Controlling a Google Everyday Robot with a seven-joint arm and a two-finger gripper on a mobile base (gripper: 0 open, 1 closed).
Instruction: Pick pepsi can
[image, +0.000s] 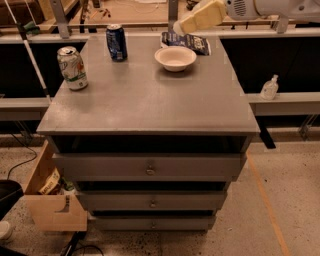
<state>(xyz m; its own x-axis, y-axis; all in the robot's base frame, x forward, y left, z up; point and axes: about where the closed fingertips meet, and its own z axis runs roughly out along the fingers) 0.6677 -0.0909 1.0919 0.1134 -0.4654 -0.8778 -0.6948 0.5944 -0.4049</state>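
The pepsi can (116, 42) is dark blue with a silver top and stands upright at the back of the grey cabinet top (145, 100), left of centre. My gripper (200, 17) is a pale yellow shape at the end of the white arm, hovering at the top of the view above the back right of the cabinet. It is well to the right of the pepsi can and above the white bowl (175, 58) and the dark chip bag (186, 42).
A white-and-green can (72, 68) stands near the cabinet's left edge. The cabinet has three drawers (149, 167). A clear bottle (270, 88) sits on a ledge to the right. A cardboard box (50, 200) is on the floor at the left.
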